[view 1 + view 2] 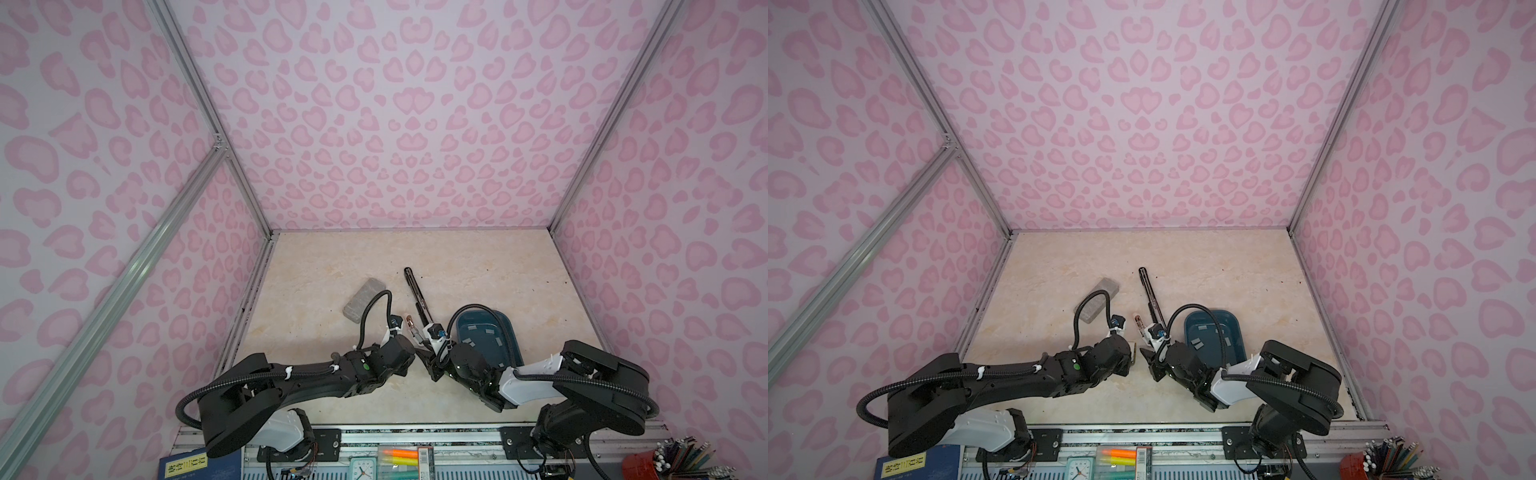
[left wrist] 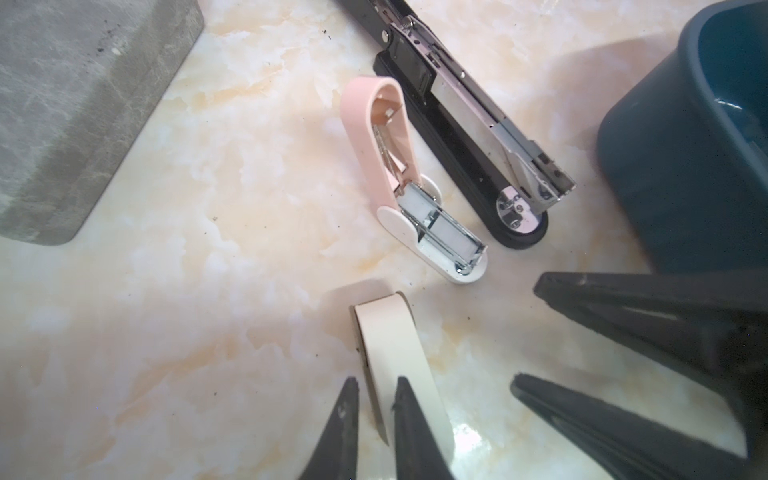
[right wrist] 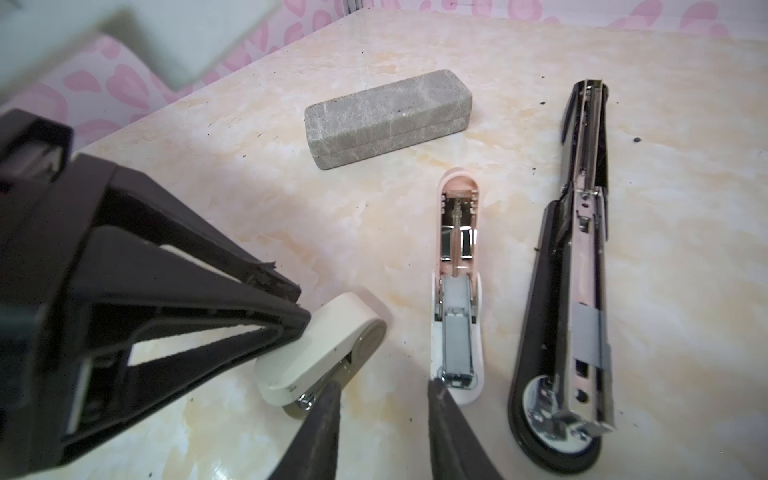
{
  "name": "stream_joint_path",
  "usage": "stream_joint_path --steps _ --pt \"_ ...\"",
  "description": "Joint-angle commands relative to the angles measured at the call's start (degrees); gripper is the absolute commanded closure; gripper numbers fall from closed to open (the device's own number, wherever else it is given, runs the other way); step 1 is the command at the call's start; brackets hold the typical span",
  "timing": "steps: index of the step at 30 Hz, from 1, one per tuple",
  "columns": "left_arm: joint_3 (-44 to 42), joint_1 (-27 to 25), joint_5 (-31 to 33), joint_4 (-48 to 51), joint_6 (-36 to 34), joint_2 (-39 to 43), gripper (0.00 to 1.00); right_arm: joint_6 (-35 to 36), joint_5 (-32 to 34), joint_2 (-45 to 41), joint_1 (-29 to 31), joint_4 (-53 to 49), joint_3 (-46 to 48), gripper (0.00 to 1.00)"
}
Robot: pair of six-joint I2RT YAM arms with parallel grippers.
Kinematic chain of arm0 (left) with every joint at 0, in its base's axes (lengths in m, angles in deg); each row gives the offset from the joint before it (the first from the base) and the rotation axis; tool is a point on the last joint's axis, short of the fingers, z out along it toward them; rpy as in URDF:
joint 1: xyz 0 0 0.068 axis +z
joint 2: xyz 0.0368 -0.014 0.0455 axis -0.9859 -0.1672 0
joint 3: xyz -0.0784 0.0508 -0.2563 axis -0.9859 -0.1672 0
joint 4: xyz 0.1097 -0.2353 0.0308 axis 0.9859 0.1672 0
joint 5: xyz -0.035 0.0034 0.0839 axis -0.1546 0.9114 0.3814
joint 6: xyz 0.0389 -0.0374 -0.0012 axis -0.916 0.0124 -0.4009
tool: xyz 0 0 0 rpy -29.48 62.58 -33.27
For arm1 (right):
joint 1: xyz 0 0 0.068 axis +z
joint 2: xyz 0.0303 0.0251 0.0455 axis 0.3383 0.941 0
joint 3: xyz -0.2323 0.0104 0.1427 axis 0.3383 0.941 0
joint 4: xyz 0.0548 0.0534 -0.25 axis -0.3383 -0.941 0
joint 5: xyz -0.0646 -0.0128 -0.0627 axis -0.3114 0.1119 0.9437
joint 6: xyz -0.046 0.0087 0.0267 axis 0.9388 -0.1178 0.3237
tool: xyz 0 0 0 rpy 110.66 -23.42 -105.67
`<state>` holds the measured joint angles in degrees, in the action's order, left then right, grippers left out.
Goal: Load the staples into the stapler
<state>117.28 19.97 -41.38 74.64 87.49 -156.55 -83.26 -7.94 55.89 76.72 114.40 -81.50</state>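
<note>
Marble-look beige worktop (image 1: 374, 257) fills both top views, glossy and faintly veined. On it lie a rough grey speckled block (image 1: 364, 300) with rounded corners, a long black stapler (image 1: 417, 296) folded open flat, a small pink stapler (image 1: 412, 328) just beside it, and a deep blue tray (image 1: 513, 332) with rounded corners. The staples (image 1: 489, 331), short flat silver-grey strips, lie scattered on the tray's floor. My right claw (image 1: 1149, 363) stands beside the tray near the front edge. Seen from the left wrist, my left claw (image 2: 376, 380) is at a smooth cream stapler (image 2: 390, 340) with a rounded end, one matte black wedge finger over its top and the other off its left side. Beyond it the pink stapler (image 2: 374, 137) lies hinged open with its chrome channel bared, the steel rail of the black stapler (image 2: 469, 99) gleams alongside, and the curved wall of the tray (image 2: 665, 166) rises near. Seen from the right wrist, my right claw (image 3: 382, 384) stands apart with nothing between its tapered tips, one tip just beside the white nose of the pink stapler (image 3: 457, 316). The left claw (image 3: 300, 309) is at the cream stapler (image 3: 328, 345) close by, the black stapler (image 3: 582, 291) stretches out full length, and the block (image 3: 386, 118) lies well apart.
</note>
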Motion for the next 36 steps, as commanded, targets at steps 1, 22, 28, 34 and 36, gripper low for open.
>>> stream_joint_path --steps 1,22,28,34,36 --pt "0.0 -0.4 0.6 1.6 0.8 -0.2 0.81 0.1 -1.3 0.2 0.0 2.3 0.4 0.64" --pt "-0.6 -2.8 2.7 1.3 3.0 -3.6 0.87 -0.2 -5.0 4.7 0.7 -0.7 -4.0 0.6" --pt "-1.3 -2.9 2.4 0.4 3.4 -3.9 0.88 -0.5 -4.1 5.8 0.6 -1.8 -4.8 0.6" --pt "-2.7 -2.9 1.1 -1.5 3.6 -3.7 0.87 -1.2 -3.5 7.7 0.7 -2.3 -5.5 0.6" --pt "-3.0 -2.9 0.5 -2.2 3.6 -3.9 0.88 -1.6 -3.2 8.1 0.7 -2.5 -5.8 0.6"
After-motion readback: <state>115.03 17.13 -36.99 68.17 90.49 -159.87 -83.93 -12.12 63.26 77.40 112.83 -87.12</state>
